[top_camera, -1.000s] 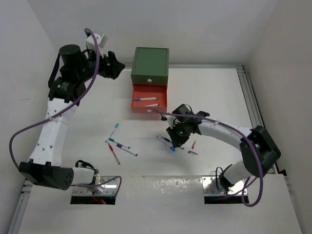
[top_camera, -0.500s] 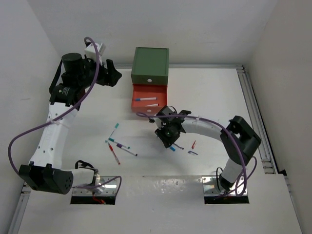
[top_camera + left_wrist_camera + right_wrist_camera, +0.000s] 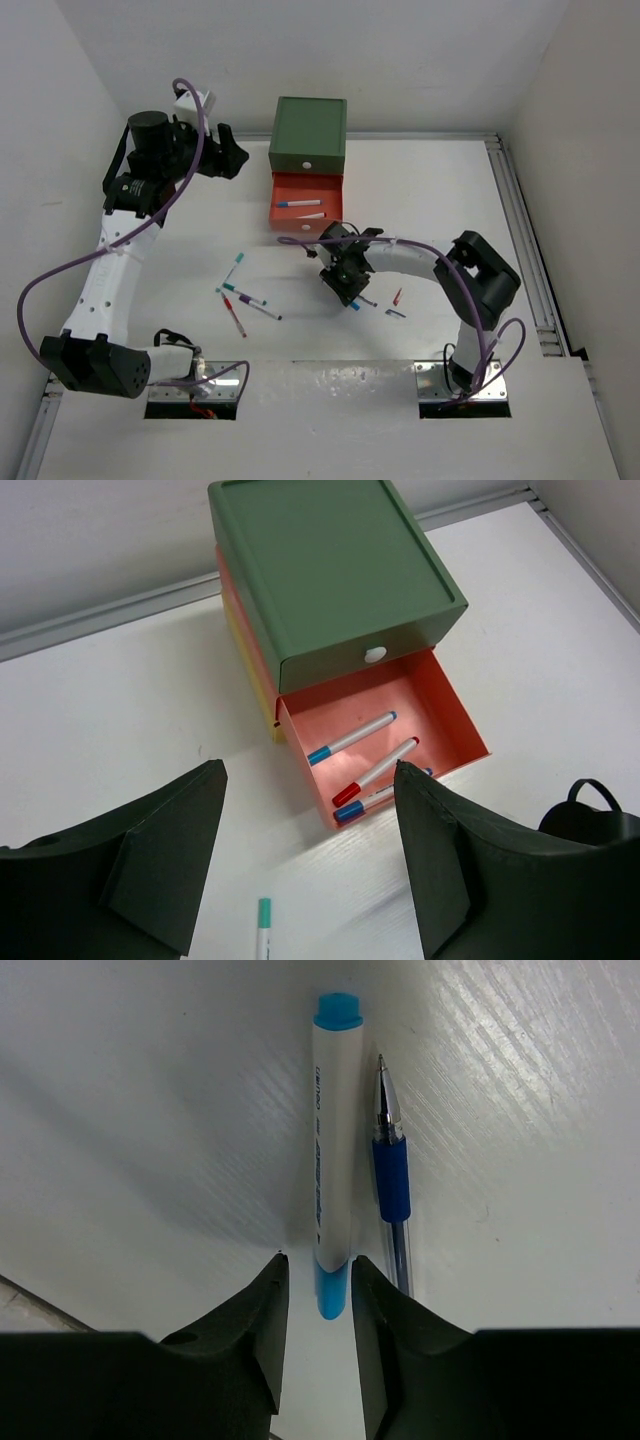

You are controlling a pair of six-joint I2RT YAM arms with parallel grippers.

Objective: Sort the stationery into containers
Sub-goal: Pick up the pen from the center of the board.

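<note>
Two pieces lie side by side on the desk (image 3: 150, 1110): a white marker (image 3: 331, 1140) capped light blue at both ends, and a clear pen (image 3: 392, 1175) with a blue grip. The right hand (image 3: 320, 1265) straddles the marker's end, slightly apart; the left hand (image 3: 310, 770) gapes empty.

Small blue print runs along the white barrel of the marker (image 3: 332, 1160), but it is too blurred to read. Nothing else carries legible lettering.

3 drawers (image 3: 330, 570) — green, orange, yellow — with 3 pens (image 3: 350, 738) inside the orange one.
</note>
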